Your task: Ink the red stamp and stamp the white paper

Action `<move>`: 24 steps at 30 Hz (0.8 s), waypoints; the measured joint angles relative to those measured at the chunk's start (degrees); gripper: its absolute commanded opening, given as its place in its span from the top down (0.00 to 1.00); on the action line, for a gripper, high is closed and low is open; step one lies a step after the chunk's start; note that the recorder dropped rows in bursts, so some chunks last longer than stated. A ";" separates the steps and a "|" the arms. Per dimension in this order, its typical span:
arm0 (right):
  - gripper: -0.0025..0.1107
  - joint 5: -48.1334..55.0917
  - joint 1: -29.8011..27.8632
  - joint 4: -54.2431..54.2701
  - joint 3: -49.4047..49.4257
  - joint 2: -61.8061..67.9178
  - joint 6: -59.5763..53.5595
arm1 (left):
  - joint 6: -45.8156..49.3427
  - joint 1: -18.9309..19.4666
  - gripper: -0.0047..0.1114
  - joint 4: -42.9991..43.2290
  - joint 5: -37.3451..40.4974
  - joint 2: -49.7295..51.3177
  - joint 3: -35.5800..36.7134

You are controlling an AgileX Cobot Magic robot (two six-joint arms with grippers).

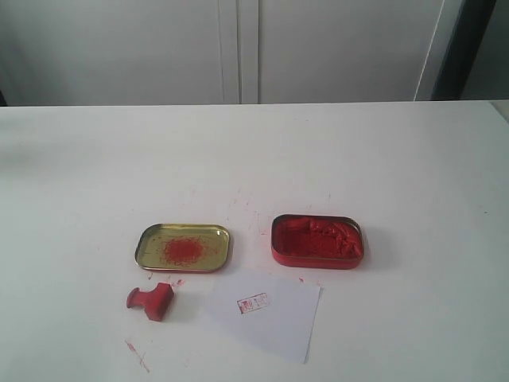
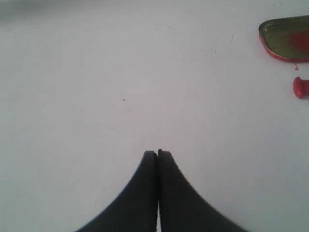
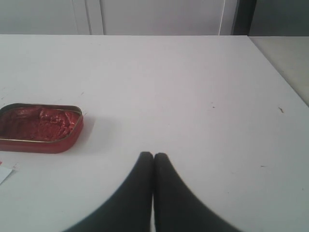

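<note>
The red stamp (image 1: pixel 151 301) lay tipped on its side on the white worktop (image 1: pixel 382 159), its knobbed handle pointing toward the left of the exterior view and its square block toward the right. It touched nothing else. Just behind it sat a shallow gold lid (image 1: pixel 213 237), open side up and smeared red in the middle, with a few red specks on the worktop between the two. To the right of the stamp, with a clear gap between them, the white paper (image 1: pixel 274 322) lay flat and slightly skewed, bearing a small red rectangular imprint (image 1: pixel 253 302) near its upper left part. Behind the paper's far edge, and to the right of the lid, stood the red tin (image 1: pixel 314 263), open and filled with lumpy red ink paste. A faint red streak (image 1: pixel 137 355) marked the worktop in front of the stamp. The left gripper (image 2: pixel 158 153) hung over bare worktop with its jaws pressed together and nothing between them; its camera caught only an end of the lid (image 2: pixel 270 41) and the stamp's knob (image 2: pixel 300 87) at the edge of the view, well away from the fingertips. The right gripper (image 3: pixel 153 155) was likewise fully closed and empty over bare worktop, with the tin (image 3: pixel 38 145) off to one side and a corner of the paper (image 3: pixel 4 174) just showing.
</note>
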 measured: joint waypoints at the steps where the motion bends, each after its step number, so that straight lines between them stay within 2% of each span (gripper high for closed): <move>1: 0.98 0.00 0.00 0.00 0.00 0.00 0.00 | -0.38 0.02 0.96 0.12 -1.00 0.00 0.43; 24: 0.98 0.00 0.00 0.00 0.00 0.00 0.00 | -0.61 0.02 0.96 0.12 -2.82 0.00 0.91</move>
